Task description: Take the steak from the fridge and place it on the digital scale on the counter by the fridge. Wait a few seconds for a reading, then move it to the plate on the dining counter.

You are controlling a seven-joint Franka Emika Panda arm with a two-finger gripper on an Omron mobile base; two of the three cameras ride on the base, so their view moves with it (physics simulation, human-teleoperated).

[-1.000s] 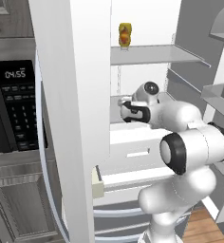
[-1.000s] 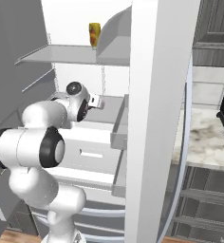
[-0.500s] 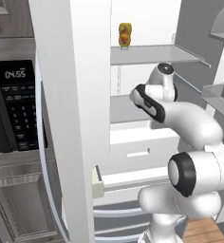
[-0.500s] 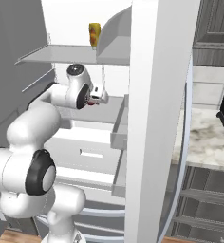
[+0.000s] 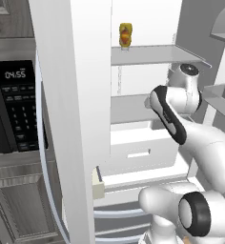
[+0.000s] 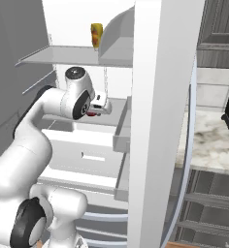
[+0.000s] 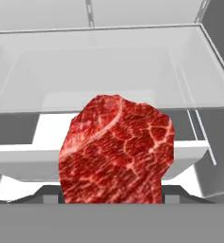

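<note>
The two-finger gripper (image 6: 98, 107) is grasping the marbled red steak (image 7: 116, 149); it should be clearing the white fridge (image 6: 160, 97) shelf edge level.

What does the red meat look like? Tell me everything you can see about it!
The steak is a bright red, lumpy chunk with thin white marbling lines running through it and an uneven outline. In the hand view it stands tall right in front of the camera, rising from the bottom edge, so the gripper seems to hold it, though the fingertips are hidden behind it. Behind it are the fridge's white drawer and pale shelves. In the right base view, a small red bit peeks out at the gripper.
</note>
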